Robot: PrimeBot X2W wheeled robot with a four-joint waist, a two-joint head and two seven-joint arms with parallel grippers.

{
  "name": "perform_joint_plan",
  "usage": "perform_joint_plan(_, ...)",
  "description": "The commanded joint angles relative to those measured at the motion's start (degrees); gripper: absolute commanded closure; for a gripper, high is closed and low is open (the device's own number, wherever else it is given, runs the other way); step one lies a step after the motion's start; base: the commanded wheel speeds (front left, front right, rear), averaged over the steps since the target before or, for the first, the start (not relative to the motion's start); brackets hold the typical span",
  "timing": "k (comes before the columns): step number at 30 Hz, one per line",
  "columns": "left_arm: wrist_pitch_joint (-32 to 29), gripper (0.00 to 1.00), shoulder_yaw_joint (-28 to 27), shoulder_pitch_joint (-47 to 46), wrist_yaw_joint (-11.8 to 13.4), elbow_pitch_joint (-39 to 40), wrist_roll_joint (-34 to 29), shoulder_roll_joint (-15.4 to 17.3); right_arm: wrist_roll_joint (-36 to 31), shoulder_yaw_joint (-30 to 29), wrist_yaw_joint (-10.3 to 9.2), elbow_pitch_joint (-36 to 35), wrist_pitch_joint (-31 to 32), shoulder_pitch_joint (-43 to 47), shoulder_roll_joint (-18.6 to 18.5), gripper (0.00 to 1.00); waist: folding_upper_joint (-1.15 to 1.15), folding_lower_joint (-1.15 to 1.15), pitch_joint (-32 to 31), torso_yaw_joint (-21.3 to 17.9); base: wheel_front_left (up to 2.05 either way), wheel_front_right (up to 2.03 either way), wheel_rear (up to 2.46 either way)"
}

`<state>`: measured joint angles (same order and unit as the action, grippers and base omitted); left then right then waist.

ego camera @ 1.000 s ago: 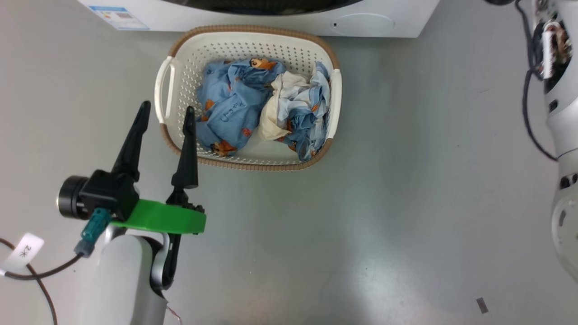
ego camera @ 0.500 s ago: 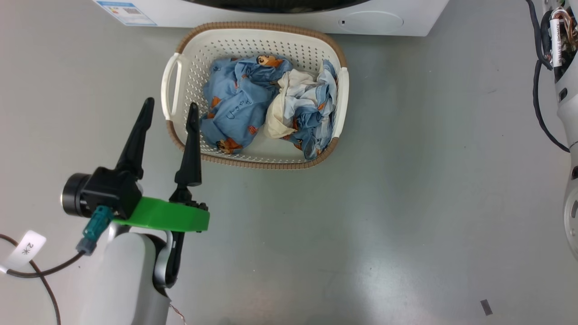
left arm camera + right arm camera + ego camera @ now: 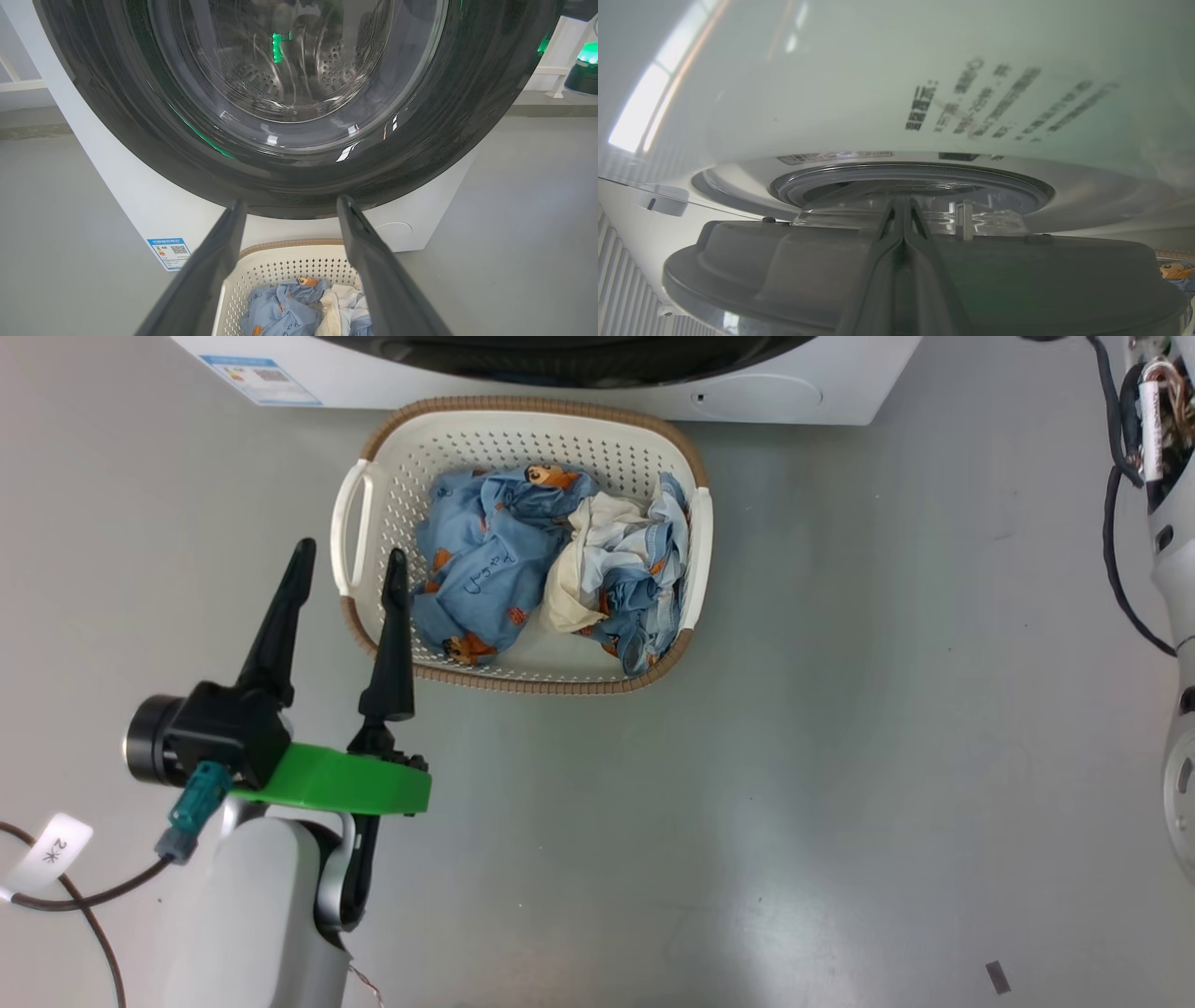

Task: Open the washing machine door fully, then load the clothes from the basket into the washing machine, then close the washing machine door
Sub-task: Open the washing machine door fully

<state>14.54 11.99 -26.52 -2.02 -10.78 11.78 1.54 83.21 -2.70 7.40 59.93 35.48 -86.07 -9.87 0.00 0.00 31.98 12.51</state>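
The washing machine door [image 3: 299, 186] looks only partly swung. In the right wrist view its grey inner frame [image 3: 784, 261] and clear bowl stand off from the gasket ring [image 3: 915, 171] of the washing machine [image 3: 140, 200], with a gap between them. The right claw [image 3: 902, 205] is clenched, fingers pressed together with nothing between them. It points into that gap from the door's inner side; whether it touches the door I cannot tell. I judge the step in hand to be the opening, not yet finished.

To do it well, the clenched claw should bear on the inner frame near the free edge, well away from the hinge. It should sweep in an arc about the hinge instead of pushing straight, and keep off the glass bowl, until the door stands wide.

The basket [image 3: 523, 434] sits on the floor [image 3: 840, 709] just near of the machine, below the door's lower rim, with the clothes [image 3: 485, 560] heaped inside. The left claw [image 3: 350, 553] hangs released and empty over the basket's near-left corner. It is best held there, out of the door's swing.
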Motion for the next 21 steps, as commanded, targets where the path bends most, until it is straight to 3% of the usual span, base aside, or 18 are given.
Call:
perform_joint_plan(1, 0.46, 0.00, -1.99, 0.65, 0.54, 1.10, -0.14, 1.33, 0.52, 0.38, 0.09, -1.98, 1.65, 1.73, 2.25, 1.00, 0.00, 0.00, -0.35, -0.16, 0.00, 0.00, 0.00)
perform_joint_plan(21, 0.46, 0.00, -2.89, 2.96, 0.53, -0.22, -1.88, 1.33, 3.43, 2.14, 0.09, -12.66, 10.69, 16.68, 5.10, 1.00, 0.00, 0.00, -5.22, -1.27, 0.00, 0.00, 0.00)
